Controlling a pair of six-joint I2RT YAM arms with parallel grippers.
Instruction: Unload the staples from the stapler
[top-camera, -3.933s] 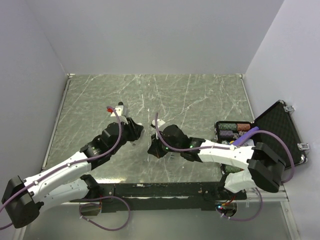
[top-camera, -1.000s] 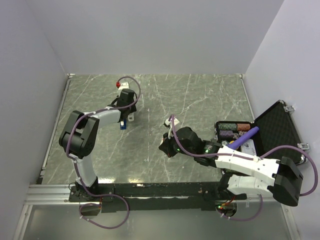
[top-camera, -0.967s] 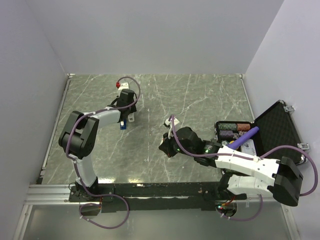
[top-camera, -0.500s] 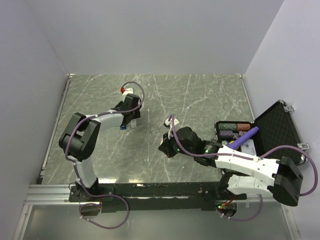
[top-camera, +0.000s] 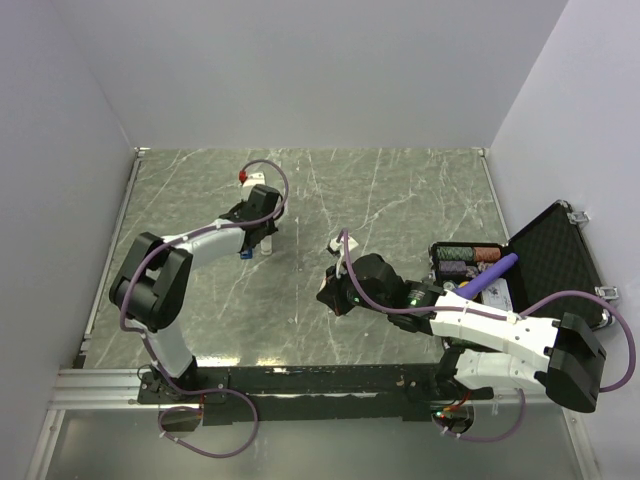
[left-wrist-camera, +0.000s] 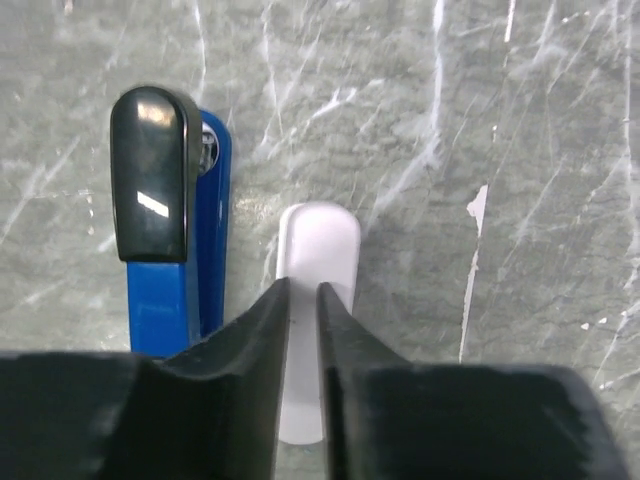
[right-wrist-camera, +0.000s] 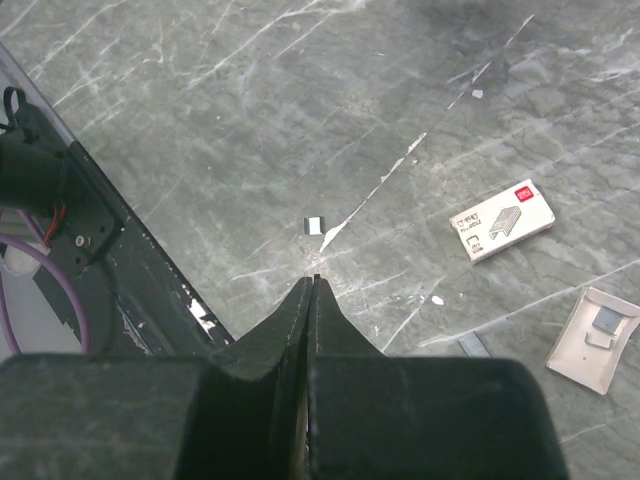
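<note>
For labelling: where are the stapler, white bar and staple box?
stapler (left-wrist-camera: 152, 175), left wrist view, black top.
white bar (left-wrist-camera: 320, 245), left wrist view, rounded end.
staple box (right-wrist-camera: 502, 232), right wrist view, printed face.

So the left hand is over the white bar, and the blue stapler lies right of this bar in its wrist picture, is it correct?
No: the left wrist view shows the stapler left of the white bar, not right. The left hand is over the bar.
</note>
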